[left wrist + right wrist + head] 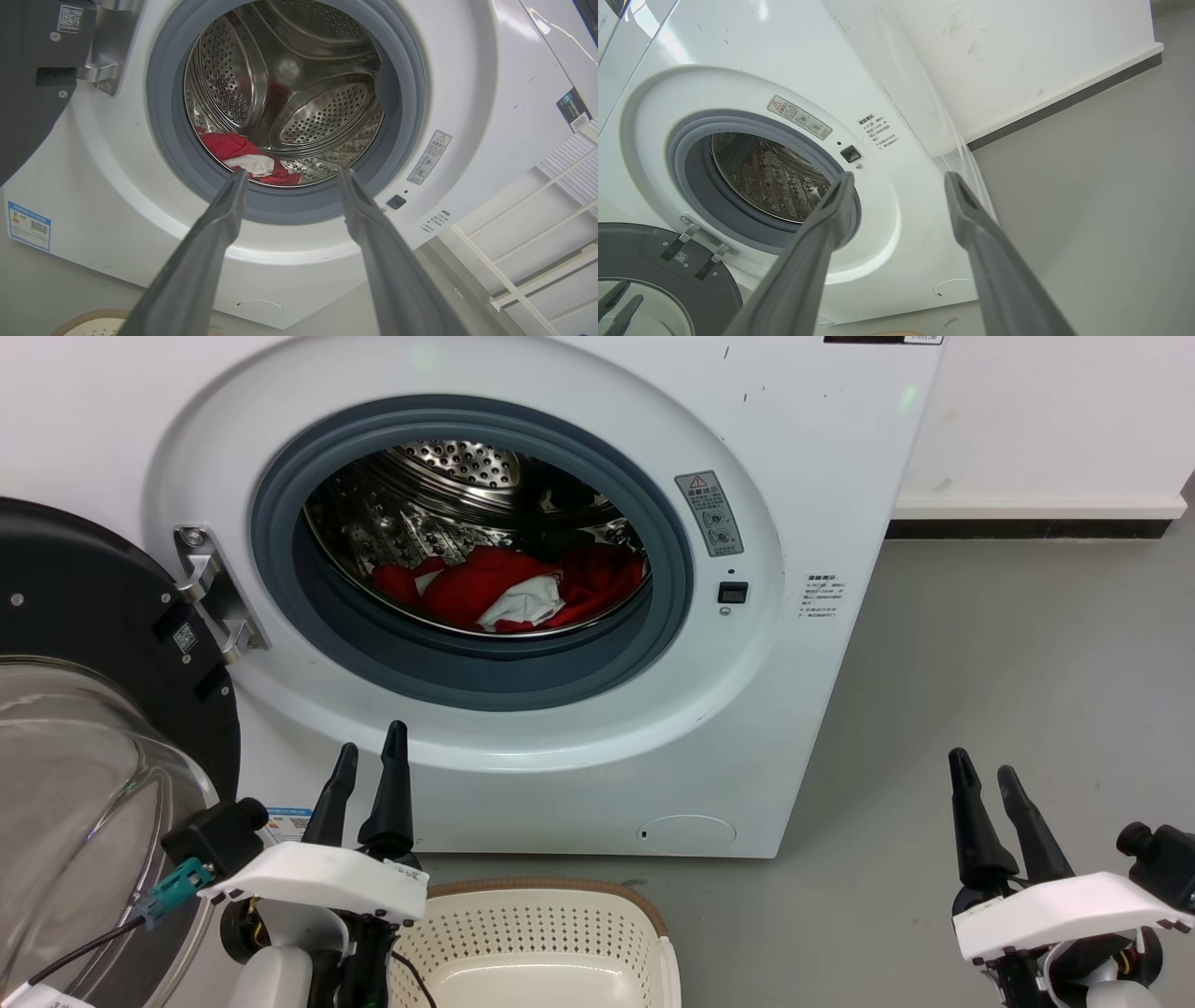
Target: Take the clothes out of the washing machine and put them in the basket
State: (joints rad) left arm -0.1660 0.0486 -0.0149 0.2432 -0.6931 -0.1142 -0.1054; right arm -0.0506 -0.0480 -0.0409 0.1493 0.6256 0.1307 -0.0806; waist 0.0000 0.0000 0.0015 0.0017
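Door point(84, 579): swung fully open at far left, black frame and glass bowl facing out, hinged at the porthole's left edge.

Left gripper point(372, 737): low in front of the washer, below the porthole and clear of it. Fingers apart, nothing between them.

Basket point(541, 924): on the floor directly before the washer, just right of the left gripper. The visible part holds no clothes.

Washer point(822, 476): porthole open. Clothes point(485, 583) lie in a red and white heap at the bottom of the drum point(448, 467).

Right gripper point(981, 763): over bare floor point(1027, 644), well right of the washer. Fingers apart, holding nothing.
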